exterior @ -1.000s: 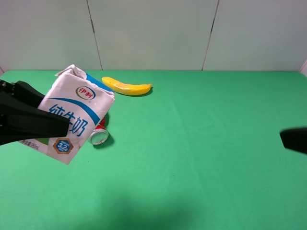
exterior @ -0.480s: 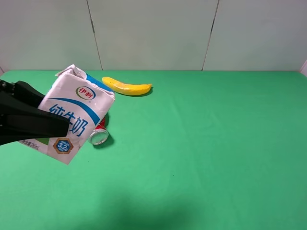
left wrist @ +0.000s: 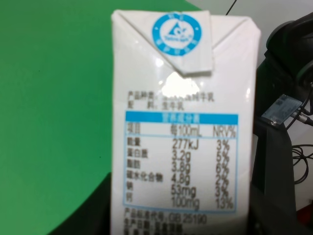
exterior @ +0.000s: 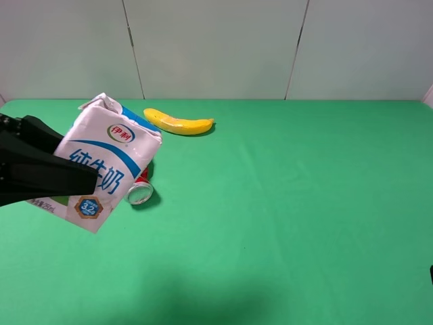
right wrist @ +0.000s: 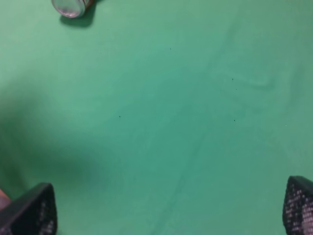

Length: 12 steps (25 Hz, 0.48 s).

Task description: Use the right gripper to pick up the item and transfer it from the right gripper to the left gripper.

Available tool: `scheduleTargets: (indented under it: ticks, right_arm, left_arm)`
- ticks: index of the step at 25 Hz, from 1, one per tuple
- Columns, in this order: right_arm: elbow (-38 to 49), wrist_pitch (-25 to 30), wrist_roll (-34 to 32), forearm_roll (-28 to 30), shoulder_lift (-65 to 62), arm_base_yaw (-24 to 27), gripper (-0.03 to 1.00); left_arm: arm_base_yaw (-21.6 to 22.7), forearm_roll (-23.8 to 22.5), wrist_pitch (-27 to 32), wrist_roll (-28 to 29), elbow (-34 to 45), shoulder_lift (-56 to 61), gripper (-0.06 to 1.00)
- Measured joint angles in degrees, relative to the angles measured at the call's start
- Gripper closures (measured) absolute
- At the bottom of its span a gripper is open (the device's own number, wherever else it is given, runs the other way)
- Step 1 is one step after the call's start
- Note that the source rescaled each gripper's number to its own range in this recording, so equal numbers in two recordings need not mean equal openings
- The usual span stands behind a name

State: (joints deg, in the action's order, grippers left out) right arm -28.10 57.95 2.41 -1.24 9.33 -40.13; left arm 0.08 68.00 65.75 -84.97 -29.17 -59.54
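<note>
From where I stand the handover looks done: the left gripper (exterior: 64,177) clamps the milk carton (exterior: 111,159) aloft, tilted just above the red soda can (exterior: 141,191), while the right gripper (right wrist: 171,210) hangs spread wide and empty, well clear of that can.

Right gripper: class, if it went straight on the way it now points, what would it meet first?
Most likely the table: the right gripper points at open green cloth. The can lies well off that line. Depth is unclear.
</note>
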Motion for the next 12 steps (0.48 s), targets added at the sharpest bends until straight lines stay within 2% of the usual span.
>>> scheduleTargets:
  ticks: [8, 12]
  right_arm:
    - [0.0, 0.0, 0.0, -0.14, 0.0, 0.6, -0.03]
    - [0.0, -0.14, -0.01, -0.21, -2.37, 6.7, -0.03]
  left_arm:
    - [0.0, 0.0, 0.0, 0.0, 0.0, 0.0, 0.94]
    - [0.0, -0.02, -0.25, 0.0, 0.0, 0.0, 0.94]
